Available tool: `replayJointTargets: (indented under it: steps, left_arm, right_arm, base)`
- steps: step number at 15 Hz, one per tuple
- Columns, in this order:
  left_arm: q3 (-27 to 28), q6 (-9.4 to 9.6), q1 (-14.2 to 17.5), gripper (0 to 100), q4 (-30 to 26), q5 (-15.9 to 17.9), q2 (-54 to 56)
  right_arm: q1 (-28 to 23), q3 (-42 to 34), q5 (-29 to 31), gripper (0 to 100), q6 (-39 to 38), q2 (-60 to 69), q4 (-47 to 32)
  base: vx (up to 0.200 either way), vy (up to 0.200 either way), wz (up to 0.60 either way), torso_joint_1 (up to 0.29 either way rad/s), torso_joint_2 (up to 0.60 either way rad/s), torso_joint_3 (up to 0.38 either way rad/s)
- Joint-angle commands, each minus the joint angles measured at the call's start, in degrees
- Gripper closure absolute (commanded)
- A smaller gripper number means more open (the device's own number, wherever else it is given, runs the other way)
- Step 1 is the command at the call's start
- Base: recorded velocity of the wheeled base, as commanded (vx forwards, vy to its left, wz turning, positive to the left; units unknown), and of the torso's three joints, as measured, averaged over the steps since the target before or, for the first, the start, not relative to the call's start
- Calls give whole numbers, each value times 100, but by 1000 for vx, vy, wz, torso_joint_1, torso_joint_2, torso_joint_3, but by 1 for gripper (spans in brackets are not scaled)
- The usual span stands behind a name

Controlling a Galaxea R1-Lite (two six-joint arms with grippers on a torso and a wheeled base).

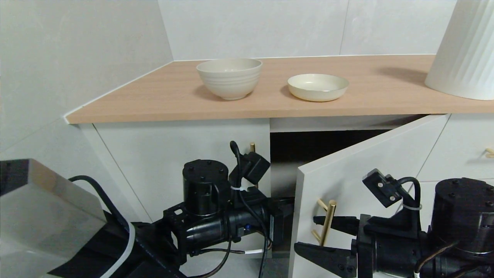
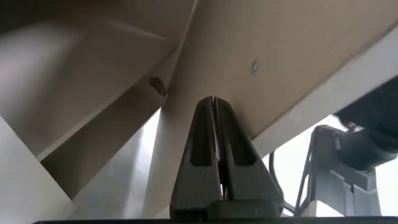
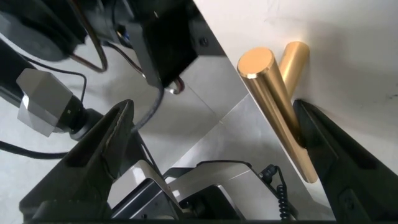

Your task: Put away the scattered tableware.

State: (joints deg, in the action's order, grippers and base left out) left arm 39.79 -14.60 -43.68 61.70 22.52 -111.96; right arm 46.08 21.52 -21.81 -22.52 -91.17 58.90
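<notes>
On the worktop (image 1: 154, 100) we see a ribbed bowl (image 1: 229, 77) to the left and a shallow dish (image 1: 317, 87) near it on the right, the two apart. Below, our left end effector (image 2: 213, 106) is pressed closed, its tip close behind the half-open cupboard door (image 1: 366, 166). Our right end effector (image 1: 305, 233) is spread wide, with the door's gold handle (image 1: 327, 220) between its fingers.

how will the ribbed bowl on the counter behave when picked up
The ribbed bowl looks like glazed ceramic: probably rigid, fairly heavy and breakable. Its wall may be slippery. It narrows to a small base, so a high push might tip it.
</notes>
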Motion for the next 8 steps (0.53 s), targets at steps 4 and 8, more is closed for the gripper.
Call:
replayJointTargets:
  steps: [4, 8]
  left_arm:
    - [-252, -16, -238, 100, 554, 51, -327]
    - [117, -209, -273, 100, 879, 51, -872]
  right_arm:
    - [-20, 10, 28, 0, 10, 29, 7]
    - [-214, 2, 28, 0, 10, 38, 7]
  base:
    - [0, 0, 0, 0, 0, 0]
    - [0, 0, 0, 0, 0, 0]
